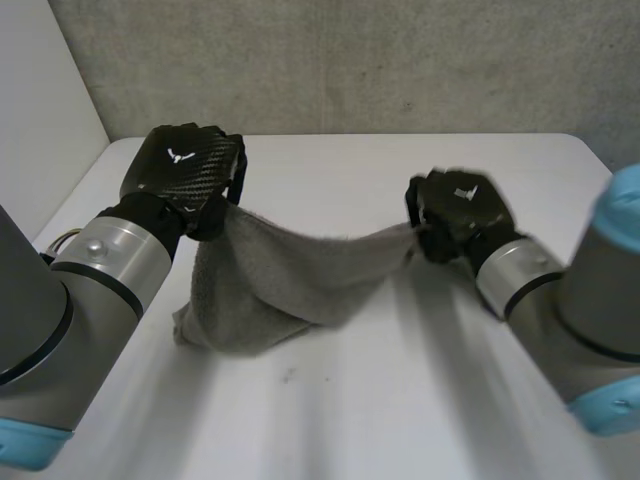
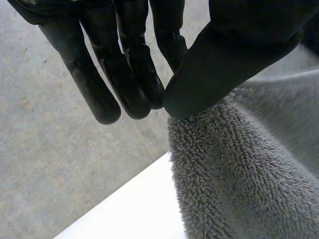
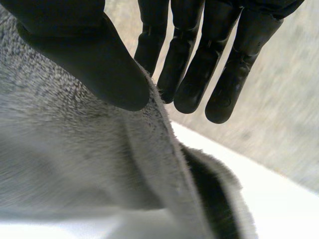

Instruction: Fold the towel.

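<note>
**Q:** What has the left robot hand [image 1: 185, 165] got hold of?

**A:** One upper corner of a grey terry-cloth towel [image 1: 270, 290]. In the left wrist view, its thumb [image 2: 219, 64] presses the looped edge of the cloth against nearly straight fingers [image 2: 124, 84]. It is a pinch at the fingertips, not a closed fist.

**Q:** And the right robot hand [image 1: 462, 210]?

**A:** It has much the same hold on the towel's other end. In the right wrist view, the thumb [image 3: 99, 69] lies across the near face of the cloth. The straight fingers [image 3: 192, 74] stand behind its edge, so the fabric is squeezed between them.

**Q:** Where is the towel, then?

**A:** It is strung between the two robot hands, both raised above the white worktop [image 1: 420, 400]. Below the left robot hand it hangs in a broad, bunched fold, and the lowest part of that fold appears to touch the worktop. From there it rises and narrows into a drawn strip that runs to the right robot hand, clear of the surface.

**Q:** What lies beyond the robot hands?

**A:** A grey arm joint sits behind each wrist, with light-blue caps nearest the camera. Past the fingertips of both robot hands, the worktop ends at a rough grey wall [image 1: 350, 60].
</note>
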Tool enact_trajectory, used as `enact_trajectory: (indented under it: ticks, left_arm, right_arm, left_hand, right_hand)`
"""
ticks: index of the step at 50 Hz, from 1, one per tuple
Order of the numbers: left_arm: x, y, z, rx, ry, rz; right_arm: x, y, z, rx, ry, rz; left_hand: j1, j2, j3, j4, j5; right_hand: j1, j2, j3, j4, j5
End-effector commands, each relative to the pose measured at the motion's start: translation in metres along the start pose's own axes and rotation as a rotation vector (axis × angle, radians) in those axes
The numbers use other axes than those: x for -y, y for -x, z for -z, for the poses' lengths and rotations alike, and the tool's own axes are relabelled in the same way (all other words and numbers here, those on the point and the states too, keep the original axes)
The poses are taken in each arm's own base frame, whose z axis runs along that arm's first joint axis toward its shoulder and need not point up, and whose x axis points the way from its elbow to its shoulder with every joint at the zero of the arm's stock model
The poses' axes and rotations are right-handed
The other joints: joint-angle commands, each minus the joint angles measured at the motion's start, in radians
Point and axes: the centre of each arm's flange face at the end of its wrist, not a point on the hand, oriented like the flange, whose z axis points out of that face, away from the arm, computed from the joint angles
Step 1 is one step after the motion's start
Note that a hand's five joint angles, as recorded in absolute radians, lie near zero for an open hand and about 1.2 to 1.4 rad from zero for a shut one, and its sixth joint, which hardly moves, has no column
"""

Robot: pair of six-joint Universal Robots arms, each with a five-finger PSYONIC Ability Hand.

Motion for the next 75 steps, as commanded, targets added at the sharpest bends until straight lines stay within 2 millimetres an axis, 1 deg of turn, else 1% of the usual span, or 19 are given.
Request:
enact_trajectory:
  ticks: [1, 9, 16, 23, 26, 28, 29, 30, 31, 32, 36, 42, 50, 55, 59, 60, 61, 69, 75]
  left_arm:
    - [-0.002, 0.005, -0.002, 0.013, 0.011, 0.001]
    - [-0.030, -0.006, -0.008, -0.022, 0.107, 0.009]
    - [-0.082, -0.020, -0.032, -0.063, 0.253, 0.006]
    - [-0.092, -0.021, -0.072, -0.050, 0.235, 0.009]
    - [-0.077, -0.016, -0.095, -0.023, 0.155, 0.006]
    - [-0.061, -0.012, -0.107, -0.003, 0.094, 0.008]
    - [-0.037, -0.005, -0.119, 0.035, 0.004, 0.010]
    - [-0.008, 0.005, -0.130, 0.095, -0.101, 0.019]
    - [-0.007, 0.005, -0.130, 0.096, -0.102, 0.019]
    - [0.021, 0.016, -0.137, 0.160, -0.207, 0.033]
    - [0.096, 0.046, -0.133, 0.322, -0.494, 0.078]
    - [0.117, 0.051, -0.115, 0.348, -0.576, 0.088]
    - [0.043, 0.034, -0.092, 0.285, -0.349, 0.051]
    - [-0.030, 0.008, -0.072, 0.149, -0.148, 0.022]
    - [-0.041, 0.004, -0.072, 0.120, -0.160, 0.023]
    - [-0.043, 0.003, -0.075, 0.109, -0.175, 0.024]
    - [-0.045, 0.003, -0.079, 0.097, -0.182, 0.021]
    - [-0.059, -0.006, -0.094, -0.014, -0.184, 0.027]
    - [-0.067, -0.019, -0.109, -0.144, -0.201, 0.061]
  right_arm:
    - [0.070, -0.008, 0.038, -0.056, -0.126, 0.341]
    - [0.063, -0.005, 0.051, 0.019, 0.114, 0.375]
    - [0.016, -0.007, 0.020, 0.103, 0.346, 0.494]
    - [-0.007, -0.008, -0.022, 0.071, 0.345, 0.518]
    - [0.007, -0.017, -0.046, -0.031, 0.235, 0.550]
    - [0.045, -0.028, -0.070, -0.182, 0.028, 0.582]
    - [0.045, -0.028, -0.070, -0.183, 0.026, 0.582]
    - [0.072, -0.032, -0.077, -0.258, -0.104, 0.605]
    - [0.100, -0.035, -0.081, -0.328, -0.240, 0.629]
    - [0.100, -0.035, -0.081, -0.329, -0.241, 0.629]
    - [0.174, -0.039, -0.065, -0.482, -0.597, 0.662]
    - [0.164, -0.033, -0.055, -0.424, -0.557, 0.676]
    - [0.078, -0.017, -0.042, -0.242, -0.244, 0.617]
    - [0.064, -0.008, -0.022, -0.196, -0.206, 0.613]
    - [0.074, -0.007, -0.012, -0.201, -0.231, 0.612]
    - [0.079, -0.007, -0.008, -0.196, -0.241, 0.614]
    - [0.080, -0.005, -0.004, -0.180, -0.248, 0.623]
    - [0.079, 0.001, 0.011, -0.119, -0.263, 0.634]
    - [0.079, 0.006, 0.027, -0.099, -0.271, 0.635]
  left_hand:
    - [0.210, 0.179, 0.181, 0.179, 0.186]
    - [0.210, 0.179, 0.181, 0.179, 0.186]
    - [0.210, 0.179, 0.181, 0.179, 0.186]
    - [0.210, 0.179, 0.181, 0.179, 0.186]
    - [0.210, 0.179, 0.181, 0.179, 0.186]
    - [0.210, 0.179, 0.181, 0.179, 0.186]
    - [0.210, 0.179, 0.181, 0.179, 0.186]
    - [0.210, 0.179, 0.181, 0.179, 0.186]
    - [0.210, 0.179, 0.181, 0.179, 0.186]
    - [0.210, 0.179, 0.181, 0.179, 0.186]
    - [0.210, 0.179, 0.181, 0.179, 0.186]
    - [0.210, 0.179, 0.181, 0.179, 0.186]
    - [0.210, 0.179, 0.181, 0.179, 0.186]
    - [0.210, 0.179, 0.181, 0.179, 0.186]
    - [0.028, -0.003, -0.001, -0.003, 0.004]
    - [-0.414, -0.444, -0.443, -0.445, -0.438]
    - [-0.555, -0.585, -0.584, -0.586, -0.579]
    - [-0.826, -0.857, -0.855, -0.857, -0.850]
    - [-0.785, -0.816, -0.814, -0.816, -0.809]
  right_hand:
    - [0.424, 0.219, 0.215, 0.207, 0.240]
    - [0.424, 0.219, 0.215, 0.207, 0.240]
    - [0.424, 0.219, 0.215, 0.207, 0.240]
    - [0.424, 0.219, 0.215, 0.207, 0.240]
    - [0.424, 0.219, 0.215, 0.207, 0.240]
    - [0.424, 0.219, 0.215, 0.207, 0.240]
    - [0.424, 0.219, 0.215, 0.207, 0.240]
    - [0.424, 0.219, 0.215, 0.207, 0.240]
    - [0.424, 0.219, 0.215, 0.207, 0.240]
    - [0.424, 0.219, 0.215, 0.207, 0.240]
    - [0.424, 0.219, 0.215, 0.207, 0.240]
    - [0.424, 0.219, 0.215, 0.207, 0.240]
    - [0.424, 0.219, 0.215, 0.207, 0.240]
    - [0.424, 0.219, 0.215, 0.207, 0.240]
    - [0.424, 0.219, 0.215, 0.207, 0.240]
    - [0.424, 0.219, 0.215, 0.207, 0.240]
    - [0.424, 0.219, 0.215, 0.207, 0.240]
    - [0.424, 0.219, 0.215, 0.207, 0.240]
    - [0.424, 0.219, 0.215, 0.207, 0.240]
